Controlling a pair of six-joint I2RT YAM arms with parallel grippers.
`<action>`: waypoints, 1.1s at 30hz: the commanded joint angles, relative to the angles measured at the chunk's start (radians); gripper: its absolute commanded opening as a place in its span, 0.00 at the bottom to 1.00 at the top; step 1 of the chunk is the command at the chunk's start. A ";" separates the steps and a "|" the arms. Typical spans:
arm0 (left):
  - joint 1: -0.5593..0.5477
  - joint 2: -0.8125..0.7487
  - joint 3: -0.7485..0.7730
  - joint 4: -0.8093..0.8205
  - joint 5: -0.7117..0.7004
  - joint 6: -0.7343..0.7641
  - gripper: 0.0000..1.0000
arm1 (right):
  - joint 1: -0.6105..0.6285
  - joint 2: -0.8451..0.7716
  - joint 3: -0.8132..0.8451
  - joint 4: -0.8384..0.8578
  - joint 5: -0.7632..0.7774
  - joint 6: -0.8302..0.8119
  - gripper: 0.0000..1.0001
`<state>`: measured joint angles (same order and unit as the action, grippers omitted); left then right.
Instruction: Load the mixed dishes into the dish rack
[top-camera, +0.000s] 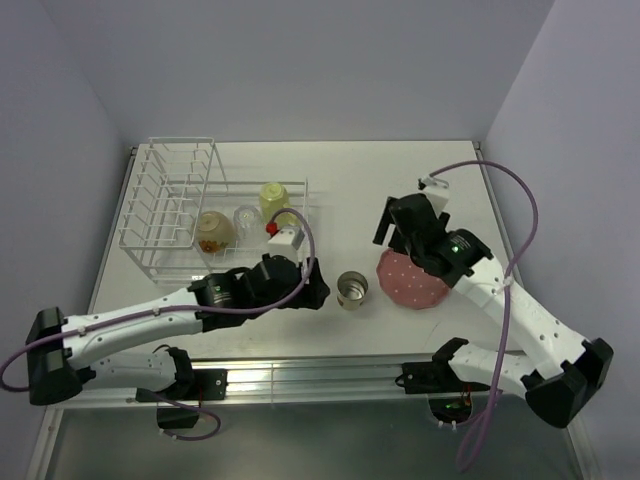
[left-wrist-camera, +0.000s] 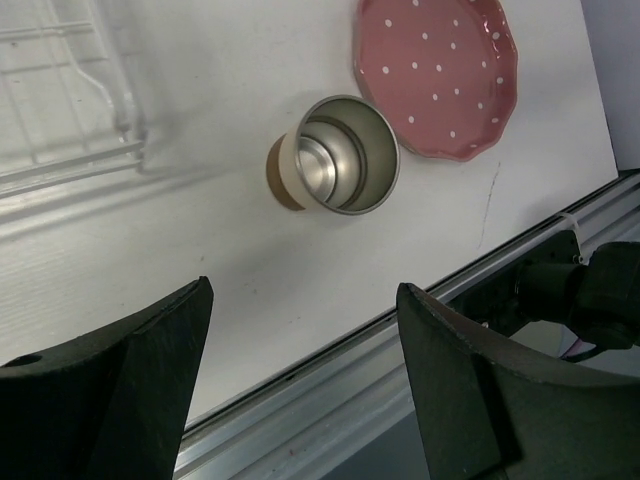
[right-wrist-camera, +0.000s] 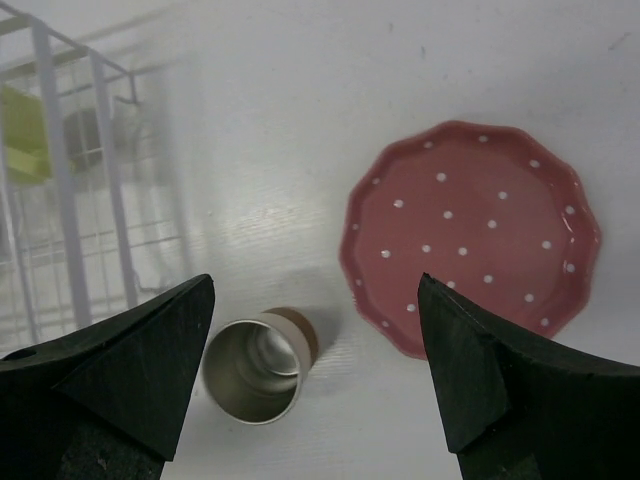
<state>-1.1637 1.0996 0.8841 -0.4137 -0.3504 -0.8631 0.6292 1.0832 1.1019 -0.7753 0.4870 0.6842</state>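
Observation:
The small steel cup (top-camera: 352, 290) stands upright on the table, open end up; it also shows in the left wrist view (left-wrist-camera: 340, 155) and the right wrist view (right-wrist-camera: 255, 368). The pink white-dotted plate (top-camera: 410, 282) lies flat just right of it (left-wrist-camera: 437, 72) (right-wrist-camera: 470, 235). The white wire dish rack (top-camera: 165, 200) stands at the back left. Its low basket holds the cream bowl (top-camera: 212, 231), the clear glass tumbler (top-camera: 246, 220) and the yellow-green mug (top-camera: 274, 200). My left gripper (top-camera: 318, 284) (left-wrist-camera: 302, 290) is open and empty, just left of the cup. My right gripper (top-camera: 396, 228) (right-wrist-camera: 316, 285) is open and empty above the plate's far edge.
An aluminium rail (top-camera: 320, 375) runs along the table's near edge and shows below the left fingers (left-wrist-camera: 350, 400). The rack's wire wall (right-wrist-camera: 60, 180) stands left of the cup, with the mug (right-wrist-camera: 22, 135) behind it. Grey walls close the table on three sides.

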 joint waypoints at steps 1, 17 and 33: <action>-0.045 0.087 0.101 0.066 -0.059 -0.043 0.80 | -0.043 -0.101 -0.086 0.039 -0.002 0.017 0.89; -0.106 0.477 0.271 -0.071 -0.289 -0.476 0.85 | -0.065 -0.258 -0.229 0.062 -0.045 0.011 0.89; -0.093 0.674 0.322 -0.011 -0.223 -0.493 0.71 | -0.072 -0.373 -0.272 0.027 -0.044 -0.008 0.89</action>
<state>-1.2598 1.7691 1.1950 -0.4664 -0.5865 -1.3338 0.5636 0.7372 0.8246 -0.7483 0.4255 0.6857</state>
